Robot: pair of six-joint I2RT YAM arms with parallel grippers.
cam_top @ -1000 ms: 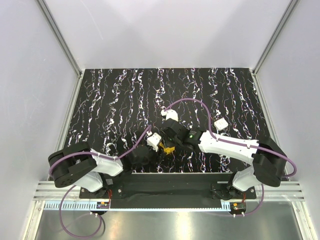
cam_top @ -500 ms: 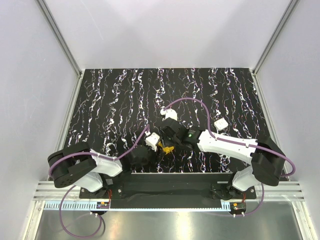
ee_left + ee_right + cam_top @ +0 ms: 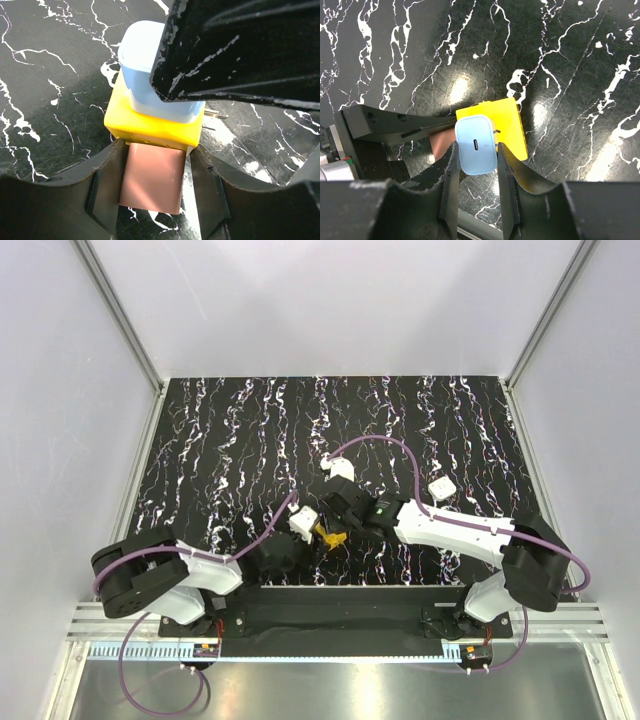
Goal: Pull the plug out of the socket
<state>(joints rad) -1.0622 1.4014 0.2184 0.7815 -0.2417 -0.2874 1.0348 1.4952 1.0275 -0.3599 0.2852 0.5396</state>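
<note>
Yellow socket (image 3: pixel 150 127) sits clamped between the jaws of your left gripper (image 3: pixel 155 167); your right gripper (image 3: pixel 476 152) pinches the pale-blue plug (image 3: pixel 476 144) seated on it. The pull itself looks next: draw straight apart, left holding firm.

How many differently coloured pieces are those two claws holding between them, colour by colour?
Yellow socket: 1
Light-blue plug: 1
Pinkish-brown block: 1
Total: 3
</note>
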